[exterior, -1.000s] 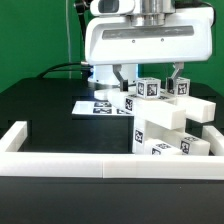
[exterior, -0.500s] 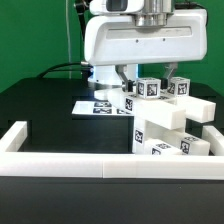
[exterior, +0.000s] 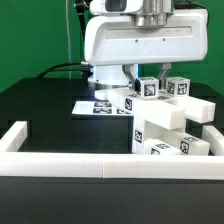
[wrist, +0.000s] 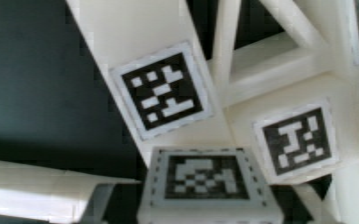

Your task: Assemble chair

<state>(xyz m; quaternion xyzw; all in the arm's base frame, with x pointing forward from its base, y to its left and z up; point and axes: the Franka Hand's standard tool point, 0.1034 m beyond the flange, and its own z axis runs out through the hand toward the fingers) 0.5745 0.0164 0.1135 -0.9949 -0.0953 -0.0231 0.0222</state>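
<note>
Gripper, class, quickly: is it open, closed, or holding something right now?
Gripper: closed on a tagged white chair part at the top of the stack.

The black table (exterior: 40, 120) carries everything. On it lies the marker board (exterior: 100, 104), flat. Nearer to the camera than the marker board, a long white border rail (exterior: 70, 162) runs across the table. To the exterior view's right of the marker board, the white chair parts (exterior: 170, 135) stand on the table in a pile.
</note>
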